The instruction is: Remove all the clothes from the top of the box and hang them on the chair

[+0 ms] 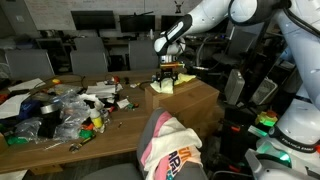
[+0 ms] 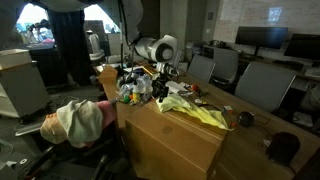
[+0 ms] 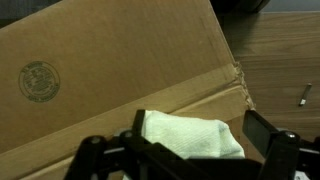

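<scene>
At the left, pink, white and peach clothes [image 1: 178,150] drape the grey chair [image 1: 153,125], their print too small to read. On the brown box [image 1: 195,100] a crumpled pale yellow cloth [image 3: 190,135] lies under my gripper [image 3: 200,128]. My fingers are spread and pinch nothing. The box's round stamp [image 3: 40,80] is illegible.

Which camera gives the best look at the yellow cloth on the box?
An exterior view: there the yellow cloth lies spread on the box. In an exterior view the cloth is a small patch; the wrist view shows only the cloth's end.
</scene>
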You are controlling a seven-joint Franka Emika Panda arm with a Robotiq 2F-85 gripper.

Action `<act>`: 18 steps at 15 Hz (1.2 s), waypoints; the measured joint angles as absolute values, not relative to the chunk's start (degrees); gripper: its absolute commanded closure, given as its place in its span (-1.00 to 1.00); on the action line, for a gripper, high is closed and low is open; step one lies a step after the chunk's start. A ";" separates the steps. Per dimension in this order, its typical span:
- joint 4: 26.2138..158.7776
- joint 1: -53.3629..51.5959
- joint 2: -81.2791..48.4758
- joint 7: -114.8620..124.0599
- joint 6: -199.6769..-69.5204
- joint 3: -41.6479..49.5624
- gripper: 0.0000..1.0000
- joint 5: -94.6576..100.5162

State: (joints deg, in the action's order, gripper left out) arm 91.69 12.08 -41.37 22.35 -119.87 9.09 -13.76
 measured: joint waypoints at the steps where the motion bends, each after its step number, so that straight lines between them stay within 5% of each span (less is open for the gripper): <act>1: 91.53 12.08 -41.57 22.35 -119.85 9.10 -1.00 -13.76; 10: 90.88 12.13 -44.40 22.58 -119.89 9.65 -1.00 -13.76; 11: 90.83 12.14 -44.65 22.60 -119.91 9.66 -0.50 -13.76; 12: 90.75 12.14 -44.84 22.62 -119.93 9.67 -0.48 -13.76; 18: 90.45 12.14 -45.03 22.69 -119.93 9.70 0.47 -13.76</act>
State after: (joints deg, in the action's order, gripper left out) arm 90.45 12.14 -45.03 22.69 -119.93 9.70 -13.76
